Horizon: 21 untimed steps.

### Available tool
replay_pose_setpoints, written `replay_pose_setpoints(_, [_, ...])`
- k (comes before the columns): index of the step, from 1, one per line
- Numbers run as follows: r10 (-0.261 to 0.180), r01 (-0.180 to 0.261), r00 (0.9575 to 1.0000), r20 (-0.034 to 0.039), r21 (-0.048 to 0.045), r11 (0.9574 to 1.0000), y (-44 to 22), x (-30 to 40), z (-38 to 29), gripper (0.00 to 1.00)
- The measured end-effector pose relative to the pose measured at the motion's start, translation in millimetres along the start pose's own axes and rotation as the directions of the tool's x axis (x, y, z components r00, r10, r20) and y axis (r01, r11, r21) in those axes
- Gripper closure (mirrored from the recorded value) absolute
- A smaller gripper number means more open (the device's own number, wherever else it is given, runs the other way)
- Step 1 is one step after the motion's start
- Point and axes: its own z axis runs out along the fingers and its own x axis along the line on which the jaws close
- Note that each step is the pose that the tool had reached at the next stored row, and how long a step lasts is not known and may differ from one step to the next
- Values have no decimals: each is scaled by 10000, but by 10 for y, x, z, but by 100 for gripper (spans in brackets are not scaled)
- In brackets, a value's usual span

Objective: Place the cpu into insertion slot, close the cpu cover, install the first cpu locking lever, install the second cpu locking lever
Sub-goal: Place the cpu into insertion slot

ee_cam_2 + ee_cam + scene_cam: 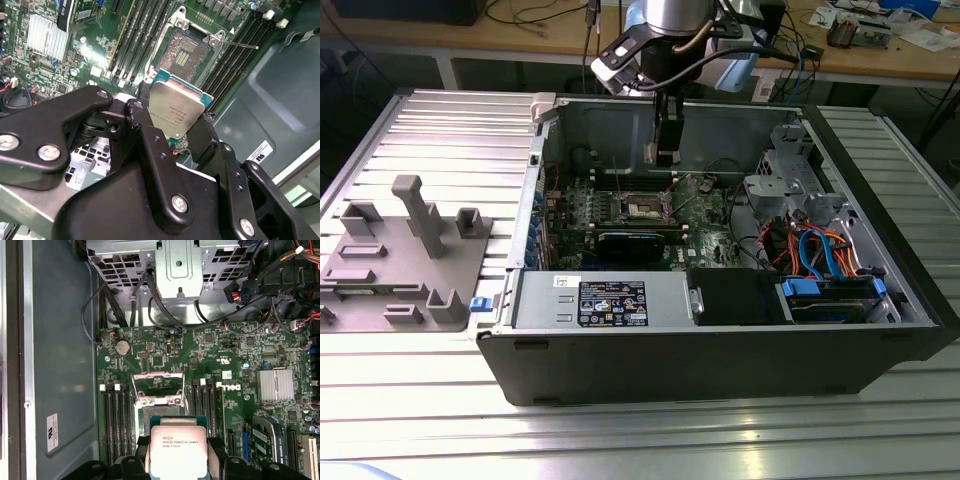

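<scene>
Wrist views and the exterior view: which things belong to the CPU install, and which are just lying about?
Job in hand: cpu, held in the gripper; insertion slot; cpu cover.
Lying about: grey fixture tray; ribbed heatsink; coin battery; blue and orange cables.

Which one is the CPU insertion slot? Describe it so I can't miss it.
Inside the open computer case, look at the green motherboard. The insertion slot is the square socket between two banks of long black slots, near the cpu held by the gripper. Unlike those narrow slots, it is square, with a silvery metal rim.
</scene>
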Motion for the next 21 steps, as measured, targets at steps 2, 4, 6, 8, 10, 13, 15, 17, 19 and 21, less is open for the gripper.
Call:
replay_pose_setpoints(2, [1, -1, 10000, 1, 1, 10000, 0, 0, 0, 46])
replay_pose_setpoints(4, [0, 0, 10000, -1, -1, 10000, -1, 0, 1, 46])
replay_pose_setpoints(6, [1, -1, 10000, -1, -1, 10000, -1, 0, 1, 46])
replay_pose_setpoints(8, [3, -3, 10000, -6, -44, 10000, -2, 0, 8, 46])
replay_pose_setpoints(10, [2, -2, 10000, -5, -238, 9997, -2, 0, 17, 46])
replay_pose_setpoints(13, [-61, 61, 10000, -14, -317, 9995, -6, 0, 51, 46])
replay_pose_setpoints(15, [-403, 402, 9992, -25, -320, 9987, -8, 0, 79, 46])
replay_pose_setpoints(17, [-636, 635, 9980, -33, -323, 9975, -14, 4, 125, 46])
replay_pose_setpoints(19, [-638, 637, 9980, -30, -321, 9975, -27, 3, 143, 46])
replay_pose_setpoints(21, [-640, 639, 9979, -31, -321, 9974, -30, 3, 147, 46])
